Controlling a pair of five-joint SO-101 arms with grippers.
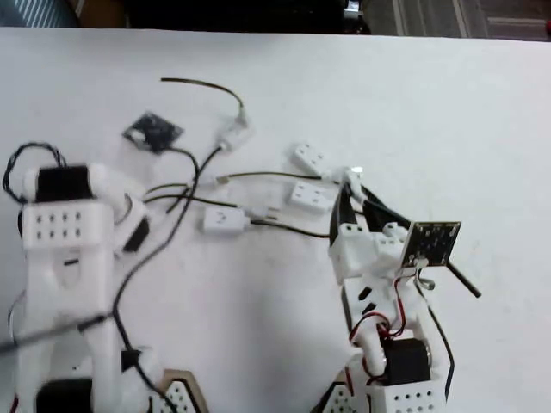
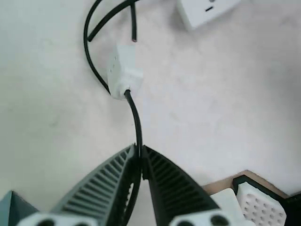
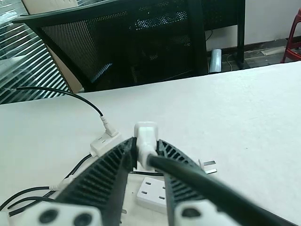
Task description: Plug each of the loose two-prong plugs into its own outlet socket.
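A: Right, the right gripper [image 3: 146,144] first. How wide?
B: Apart only by the plug's width. Fingers clamped on a white plug [image 3: 145,131]; its thick black cord [image 3: 202,183] trails back over the gripper.
A: Where on the table [image 1: 448,112]?
B: Right of centre. The plug is held above a white socket [image 3: 151,189] lying flat, slots up. A second socket [image 1: 308,157] lies just beyond, to the far left of the gripper.
A: Touching either one?
B: Cannot tell from these angles.
A: And the left gripper [image 2: 138,149]?
B: Fingers pressed together, pinching a thin black cable [image 2: 136,117]. The cable runs on to a white corded block [image 2: 123,70] lying on the table, left of centre. The fingertips are well short of the block itself.
A: Anything else nearby?
B: Another white block [image 1: 232,133] farther off, a curved black wire [image 1: 202,83] leaving its far end.
A: Any lettering?
B: Too small to make out on any piece.
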